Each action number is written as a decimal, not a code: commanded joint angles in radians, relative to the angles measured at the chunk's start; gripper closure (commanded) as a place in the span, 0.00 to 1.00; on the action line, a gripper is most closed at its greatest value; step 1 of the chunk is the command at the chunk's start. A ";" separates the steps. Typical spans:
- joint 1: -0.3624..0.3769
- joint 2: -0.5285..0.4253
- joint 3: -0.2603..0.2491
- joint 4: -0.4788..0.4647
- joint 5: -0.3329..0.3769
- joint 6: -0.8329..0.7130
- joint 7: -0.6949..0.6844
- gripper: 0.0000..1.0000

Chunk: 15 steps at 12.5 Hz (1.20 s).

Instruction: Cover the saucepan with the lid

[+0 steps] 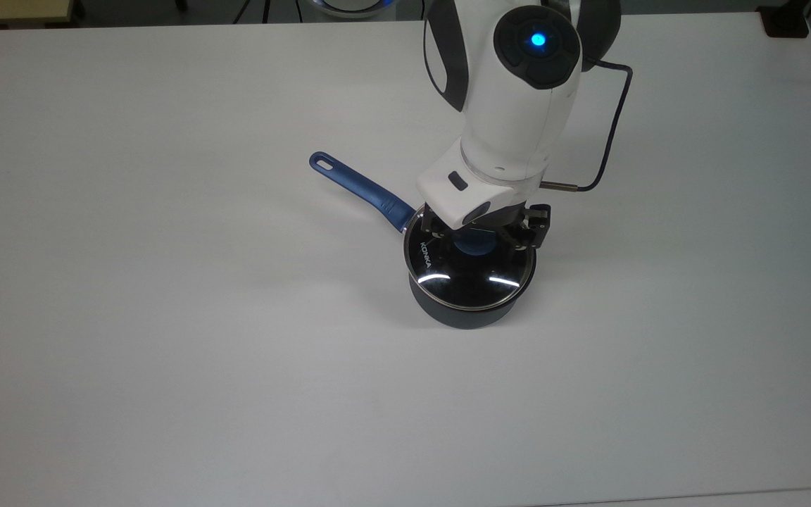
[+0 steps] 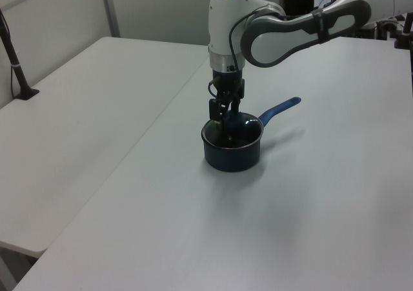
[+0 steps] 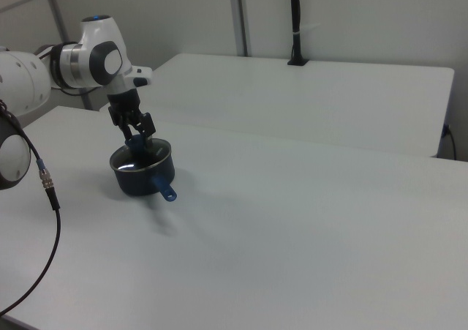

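Glass lid [image 1: 467, 271] sits on the saucepan [image 2: 232, 154]; top view shows gripper [image 1: 479, 238] spread around its knob

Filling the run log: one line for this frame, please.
lid: seated on saucepan | gripper: open, fingers either side of knob | handle: toward the top view's upper left | table

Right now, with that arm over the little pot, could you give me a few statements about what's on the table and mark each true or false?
1. The lid sits on top of the saucepan. True.
2. The saucepan's handle points toward the top view's lower right. False: it points to the top view's upper left.
3. The gripper is above the lid's blue knob. True.
4. The lid is solid red metal. False: it is clear glass with white lettering.
5. The saucepan lies on its side. False: it stands upright on the white table.
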 commanded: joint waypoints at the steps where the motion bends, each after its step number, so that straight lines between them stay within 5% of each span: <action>1: 0.024 -0.050 -0.022 0.008 0.012 -0.010 0.012 0.00; 4: -0.005 -0.284 -0.022 -0.198 0.012 -0.010 -0.111 0.00; 8: -0.158 -0.622 -0.020 -0.524 0.004 -0.077 -0.315 0.00; 10: -0.227 -0.656 -0.022 -0.526 -0.019 -0.183 -0.396 0.00; 15: -0.287 -0.635 -0.023 -0.518 -0.022 -0.177 -0.400 0.00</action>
